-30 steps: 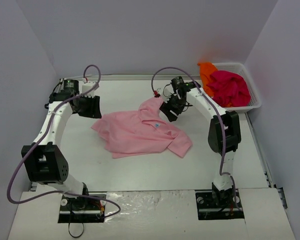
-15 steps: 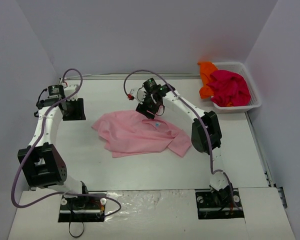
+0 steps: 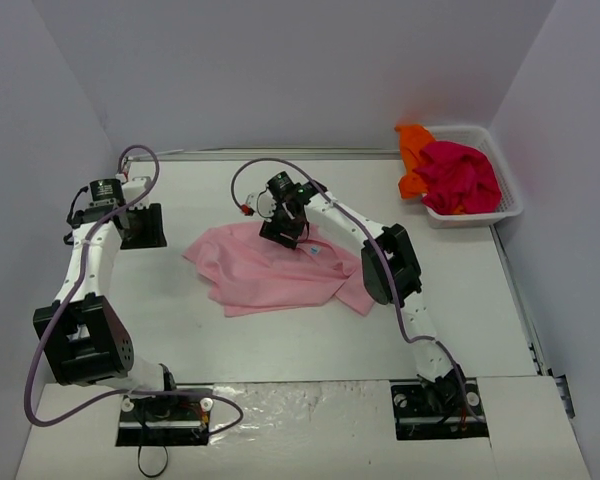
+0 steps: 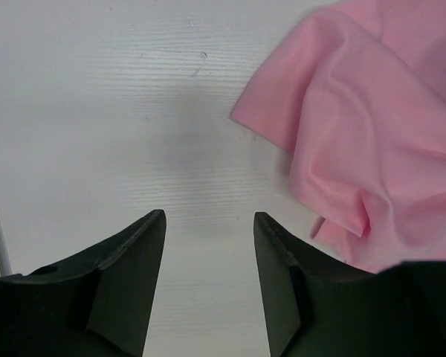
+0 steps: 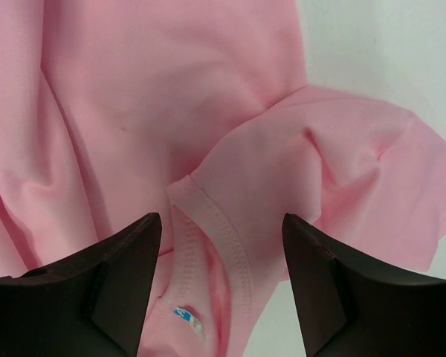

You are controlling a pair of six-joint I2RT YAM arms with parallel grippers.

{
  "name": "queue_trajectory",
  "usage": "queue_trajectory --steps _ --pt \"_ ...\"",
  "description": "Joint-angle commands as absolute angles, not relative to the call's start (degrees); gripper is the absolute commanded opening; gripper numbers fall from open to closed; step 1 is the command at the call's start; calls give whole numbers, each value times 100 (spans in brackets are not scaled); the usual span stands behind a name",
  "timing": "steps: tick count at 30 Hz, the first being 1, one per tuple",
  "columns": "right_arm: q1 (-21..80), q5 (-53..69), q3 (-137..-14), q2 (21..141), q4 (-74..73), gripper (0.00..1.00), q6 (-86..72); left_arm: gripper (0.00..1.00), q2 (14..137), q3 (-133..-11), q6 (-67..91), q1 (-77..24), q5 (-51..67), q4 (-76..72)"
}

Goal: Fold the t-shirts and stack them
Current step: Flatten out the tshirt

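Well, the right gripper (image 5: 221, 223) hangs, jaws apart, over the collar (image 5: 207, 217) of the pink t-shirt (image 3: 270, 275) crumpled on the table (image 3: 180, 330); the left gripper (image 4: 209, 217), also parted, is beside its edge. I'd pinch single layers, then spread flat.

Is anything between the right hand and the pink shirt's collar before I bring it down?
Nothing visible does. The right hand hangs open directly over the collar of the pink t-shirt, with only cloth beneath it. The basket sits well off to the right.
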State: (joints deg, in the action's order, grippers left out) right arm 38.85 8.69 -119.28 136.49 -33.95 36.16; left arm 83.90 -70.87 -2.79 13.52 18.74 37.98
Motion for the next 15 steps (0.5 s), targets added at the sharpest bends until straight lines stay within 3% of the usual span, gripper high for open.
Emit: queue_trajectory --steps 1,7,15 --pt "3955 729 -12251 13693 -3454 62 3621 50 8332 -7119 -272 1389 1881 3683" --pt "3999 677 -12559 13930 -3454 62 3639 50 8639 -7215 -237 1389 1934 3621" --pt "4069 773 -12639 14185 -3454 54 3612 51 8894 -7242 -246 1389 2004 3533"
